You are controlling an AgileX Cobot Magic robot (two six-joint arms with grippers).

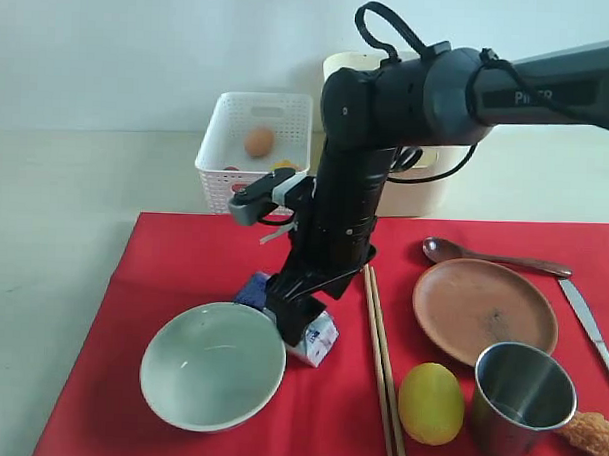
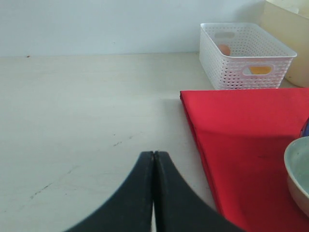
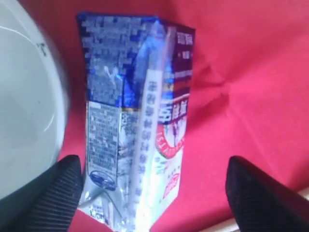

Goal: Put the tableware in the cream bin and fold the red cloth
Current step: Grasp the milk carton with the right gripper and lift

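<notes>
The red cloth (image 1: 182,284) lies spread flat on the table (image 2: 72,121). Just beyond its far edge stands the cream bin (image 1: 426,197); the right arm hides most of it, so its inside cannot be seen. Beside the bin, also off the cloth's far edge, the white perforated basket (image 1: 227,150) holds an egg (image 1: 258,141) and some orange and red bits (too hidden to name).

On the cloth's near left part sits the pale green bowl (image 1: 213,365), empty. The round brown plate (image 1: 485,309) is on the cloth's right part, bare, and the steel cup (image 1: 524,399) stands upright near the cloth's front edge with nothing showing inside.

At mid-cloth the right gripper (image 3: 154,193) is spread wide, its fingers either side of the milk carton (image 3: 135,121) but not closed on it. The chopsticks (image 1: 380,361), spoon (image 1: 484,256) and knife (image 1: 587,318) all lie on the cloth.

The left gripper (image 2: 153,193) is off the cloth's left edge, its fingers pressed together on nothing.
</notes>
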